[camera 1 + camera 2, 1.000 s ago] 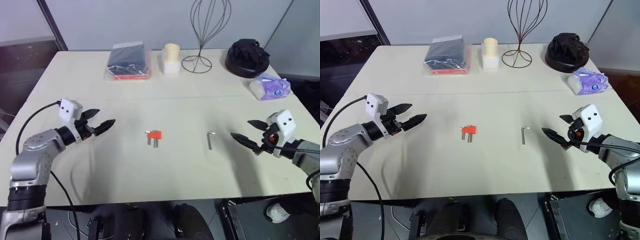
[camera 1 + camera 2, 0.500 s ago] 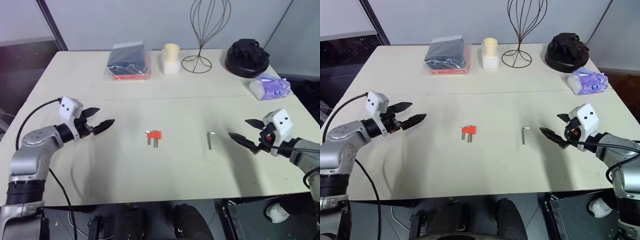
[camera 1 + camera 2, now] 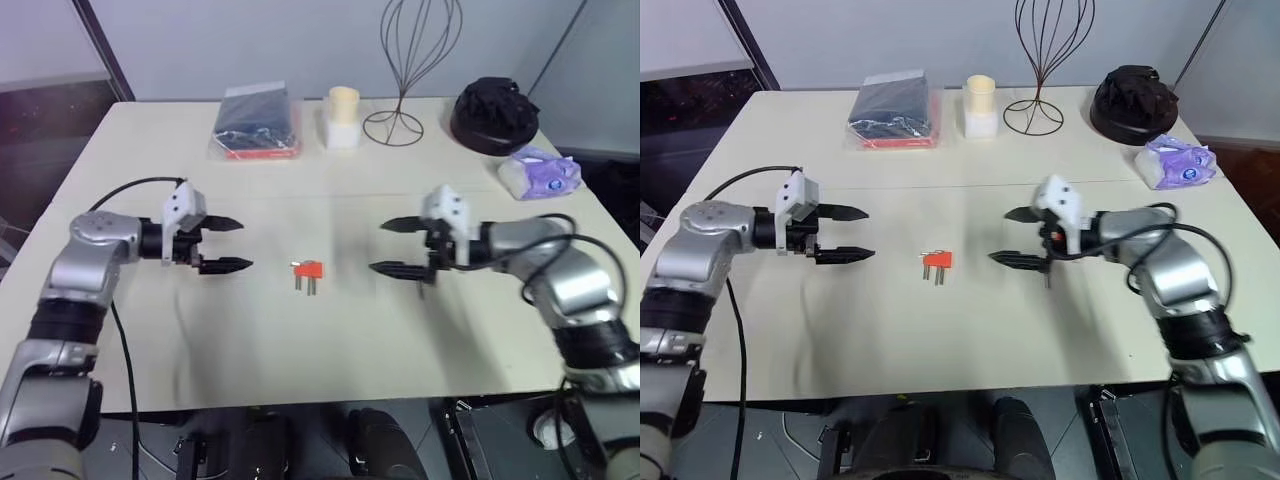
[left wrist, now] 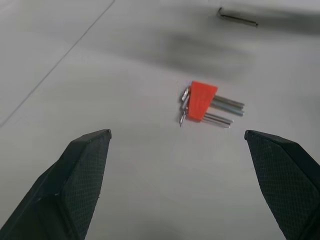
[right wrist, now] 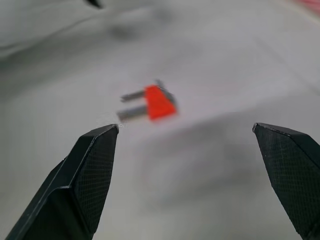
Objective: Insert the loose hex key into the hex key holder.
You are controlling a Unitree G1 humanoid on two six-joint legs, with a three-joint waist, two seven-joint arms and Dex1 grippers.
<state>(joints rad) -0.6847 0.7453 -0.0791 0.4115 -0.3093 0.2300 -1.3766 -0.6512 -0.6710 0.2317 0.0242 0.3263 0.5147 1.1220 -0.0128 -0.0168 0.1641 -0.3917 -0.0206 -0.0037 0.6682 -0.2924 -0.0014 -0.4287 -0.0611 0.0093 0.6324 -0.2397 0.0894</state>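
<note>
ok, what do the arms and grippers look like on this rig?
Silver-grey metal arm segments with black joint bands. Left gripper and right gripper each have two black pointed fingers with textured pads. A white boxy wrist camera housing tops each; black cables loop from both.

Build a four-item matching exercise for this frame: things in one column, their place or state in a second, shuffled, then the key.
Things
1. hex key holder
2. loose hex key
3. left gripper
4. tissue pack

Places or states
A. open, over the table on the holder's left side
B. at the table's far right edge
C. lying on the table between the two grippers, red-orange
D. flat on the table under the right gripper

Pairs: 1-C, 2-D, 3-A, 4-B
</note>
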